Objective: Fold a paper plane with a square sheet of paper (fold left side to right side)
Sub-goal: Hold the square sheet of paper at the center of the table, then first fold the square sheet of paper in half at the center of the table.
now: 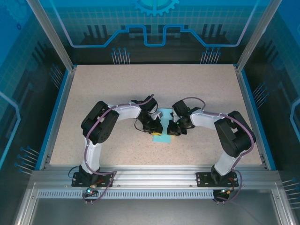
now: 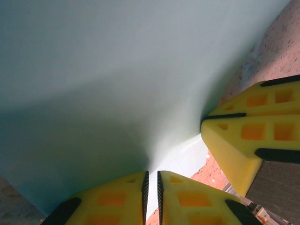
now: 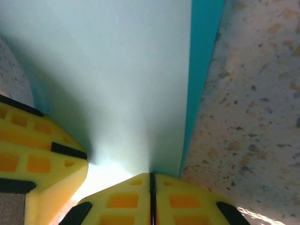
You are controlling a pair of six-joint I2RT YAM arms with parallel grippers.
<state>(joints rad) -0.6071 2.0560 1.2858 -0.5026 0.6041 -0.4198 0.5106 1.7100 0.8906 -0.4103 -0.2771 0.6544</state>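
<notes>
Since only the right claw (image 3: 152,180) is shut on the sheet of paper (image 1: 165,114), mid-worktop (image 1: 93,93), uneven pulling could tear it or skew the crease.

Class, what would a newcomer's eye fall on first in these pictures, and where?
The thin light-blue paper sheet, bowed upward at the middle of the speckled beige tabletop. The left yellow two-finger tool and the right yellow two-finger tool are both at it, close together, only the right one shut.
</notes>
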